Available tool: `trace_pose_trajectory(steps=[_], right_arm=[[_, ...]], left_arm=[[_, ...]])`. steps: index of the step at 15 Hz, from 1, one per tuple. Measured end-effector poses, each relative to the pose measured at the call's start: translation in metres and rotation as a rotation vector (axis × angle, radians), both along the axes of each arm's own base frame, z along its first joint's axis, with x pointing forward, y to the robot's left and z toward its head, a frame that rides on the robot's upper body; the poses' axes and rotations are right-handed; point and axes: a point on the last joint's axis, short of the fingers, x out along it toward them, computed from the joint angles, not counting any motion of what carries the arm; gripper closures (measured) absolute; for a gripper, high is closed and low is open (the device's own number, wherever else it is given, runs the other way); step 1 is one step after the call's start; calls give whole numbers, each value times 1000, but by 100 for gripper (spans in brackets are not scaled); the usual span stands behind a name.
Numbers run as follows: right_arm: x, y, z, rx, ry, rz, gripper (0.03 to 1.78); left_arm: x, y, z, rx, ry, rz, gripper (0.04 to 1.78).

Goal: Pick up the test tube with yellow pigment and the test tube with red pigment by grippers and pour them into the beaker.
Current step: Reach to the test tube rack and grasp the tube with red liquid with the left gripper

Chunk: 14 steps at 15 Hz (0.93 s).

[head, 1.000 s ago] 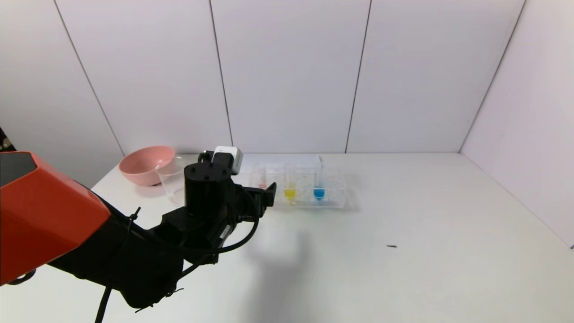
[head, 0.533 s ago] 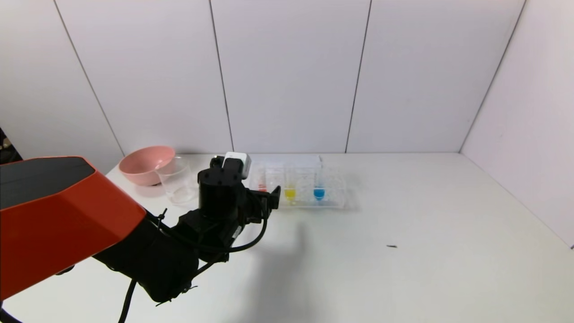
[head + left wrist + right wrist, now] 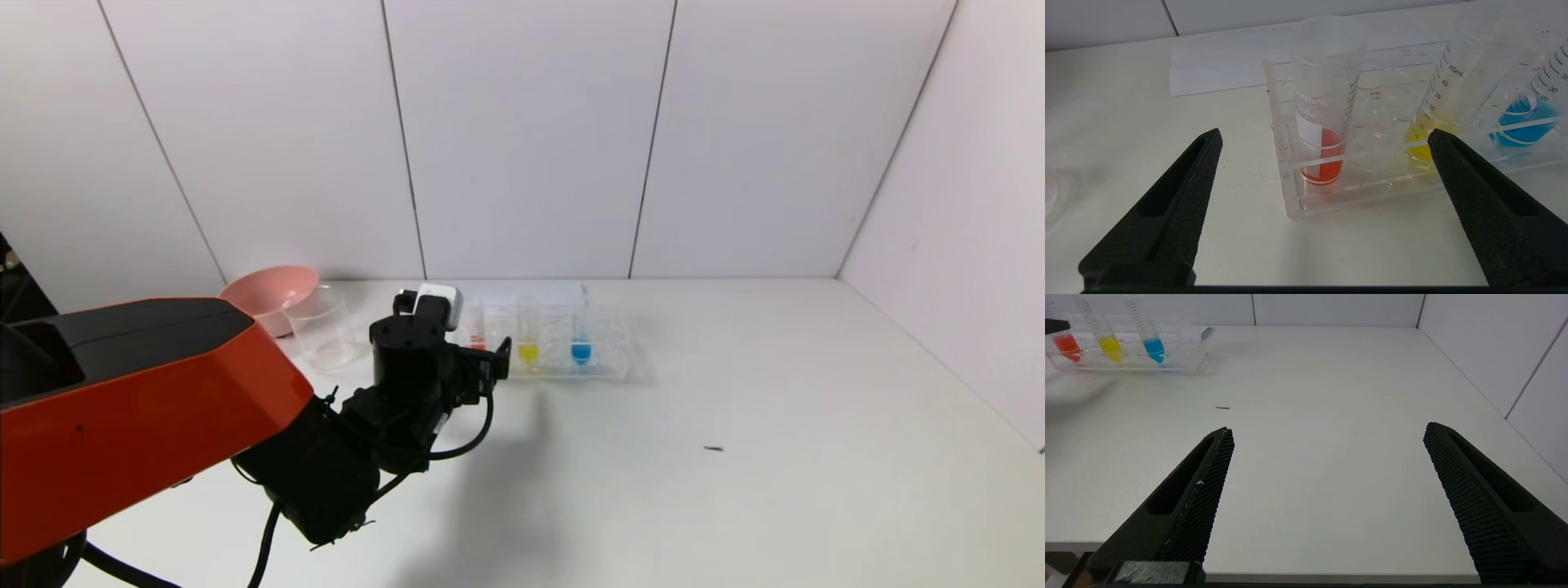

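The left gripper (image 3: 1323, 139), jaws wide apart and empty, faces the red test tube (image 3: 1323, 122) standing at centre frame in the clear rack (image 3: 1331, 196), the yellow test tube (image 3: 1433, 122) right of it. The beaker (image 3: 320, 328) sits left of centre in the head view, beside the pink bowl (image 3: 261, 290). The right gripper (image 3: 1327, 437), fingers spread, hangs over bare table (image 3: 1331, 375).

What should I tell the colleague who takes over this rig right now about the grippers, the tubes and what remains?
Left gripper: open, empty, lined up just short of the red tube.
Right gripper: open, empty, parked near the table's front edge, right side.
Red tube, yellow tube and blue tube all stand in the clear rack; red sits at the rack's left end.
Beaker: on the table left of the rack, beside the pink bowl; looks empty.
Done: approach only.
Left: grasp red and yellow, pour both into the beaker.
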Motion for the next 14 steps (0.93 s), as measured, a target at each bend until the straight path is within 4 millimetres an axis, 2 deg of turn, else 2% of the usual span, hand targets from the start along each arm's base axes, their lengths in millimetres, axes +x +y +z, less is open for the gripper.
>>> trace_pose_trajectory(steps=[11, 14], right_arm=[[0, 0, 0, 0, 0, 0, 11], [0, 0, 0, 0, 0, 0, 11]], left_arm=[[6, -2, -1, -31, -39, 9, 6], [14, -3, 2, -32, -59, 20, 6]])
